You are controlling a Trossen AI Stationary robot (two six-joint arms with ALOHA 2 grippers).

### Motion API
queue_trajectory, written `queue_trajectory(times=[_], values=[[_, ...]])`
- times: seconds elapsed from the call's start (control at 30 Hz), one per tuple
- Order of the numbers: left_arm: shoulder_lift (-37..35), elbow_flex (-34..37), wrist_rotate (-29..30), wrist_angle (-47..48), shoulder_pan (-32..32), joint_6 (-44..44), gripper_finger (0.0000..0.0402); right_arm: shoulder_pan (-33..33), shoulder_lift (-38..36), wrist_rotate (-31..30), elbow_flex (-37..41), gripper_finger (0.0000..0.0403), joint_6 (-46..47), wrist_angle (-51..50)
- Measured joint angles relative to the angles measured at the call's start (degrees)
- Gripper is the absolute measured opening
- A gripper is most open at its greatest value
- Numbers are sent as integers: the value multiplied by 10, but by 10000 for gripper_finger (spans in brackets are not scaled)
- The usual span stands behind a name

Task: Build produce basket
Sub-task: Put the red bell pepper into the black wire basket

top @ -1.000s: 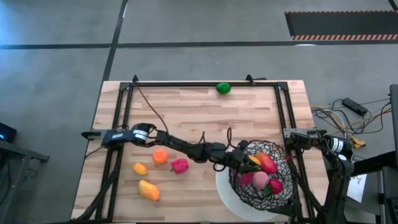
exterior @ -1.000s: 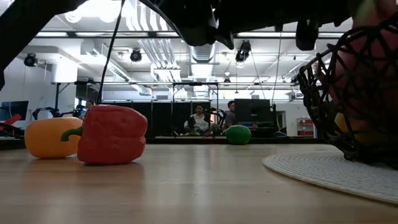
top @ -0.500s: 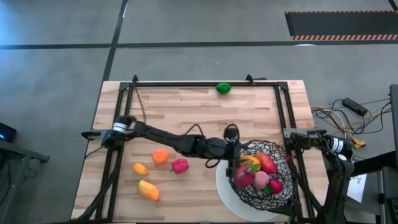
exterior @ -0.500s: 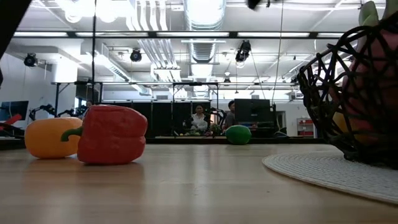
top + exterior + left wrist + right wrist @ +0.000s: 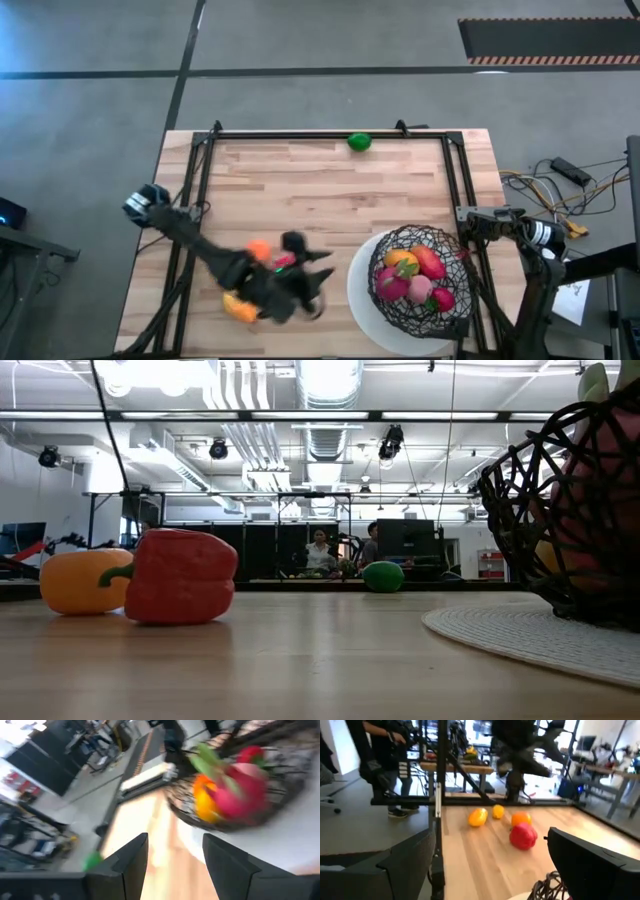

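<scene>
The black wire basket (image 5: 415, 282) stands on a white round mat (image 5: 358, 300) at the table's near right. It holds orange, red and pink produce (image 5: 412, 268). My left gripper (image 5: 318, 285) hangs open, left of the basket and above the table, with nothing between its fingers (image 5: 175, 865). Loose produce lies under and beside that arm: an orange piece (image 5: 258, 250), a red pepper (image 5: 286, 263) and a yellow one (image 5: 238, 306). A green piece (image 5: 358, 142) rests at the far edge. My right gripper (image 5: 490, 865) waits open at the table's right edge (image 5: 472, 216).
Black frame rails (image 5: 205, 160) run along the table's left, far and right sides. In the low view the red pepper (image 5: 180, 575) and an orange pepper (image 5: 78, 581) stand at left, with bare wood between them and the mat (image 5: 530, 635). People stand in the room beyond.
My left gripper has drawn back from the basket's rim, swinging fast toward the table's left and near edge, rising and rolling as it went. The orange-yellow piece it was beside stays in the basket. The loose produce has not moved.
</scene>
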State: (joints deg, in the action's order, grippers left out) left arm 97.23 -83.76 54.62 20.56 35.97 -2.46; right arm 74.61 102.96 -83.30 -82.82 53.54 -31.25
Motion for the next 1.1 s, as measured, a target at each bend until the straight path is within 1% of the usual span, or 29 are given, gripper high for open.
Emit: queue_trajectory(times=[0.13,0.23,0.3,0.37,0.43,0.53,0.63,0.7,0.83,0.97,1.1], values=[[-50,101,-6,-1,63,137,173,-14,2,24,7,368,11,1],[-77,167,-51,0,101,230,173,-22,2,28,8,368,5,1],[-86,195,-88,3,125,266,173,-29,2,28,8,368,-4,1],[-86,213,-115,16,152,303,173,-34,2,28,8,368,-10,1],[-75,217,-129,42,176,370,173,-35,2,28,8,368,-14,1],[-55,217,-138,104,202,521,173,-35,2,28,8,368,-15,1],[-37,220,-138,157,207,686,173,-36,2,28,8,368,-17,1],[-19,227,-136,169,203,756,173,-37,2,27,8,368,-17,1],[21,243,-116,163,190,813,173,-36,2,28,8,368,-16,1],[57,250,-78,165,172,862,173,-37,2,28,8,368,-17,0],[86,250,-40,164,157,877,157,-37,2,27,8,368,-17,1]])
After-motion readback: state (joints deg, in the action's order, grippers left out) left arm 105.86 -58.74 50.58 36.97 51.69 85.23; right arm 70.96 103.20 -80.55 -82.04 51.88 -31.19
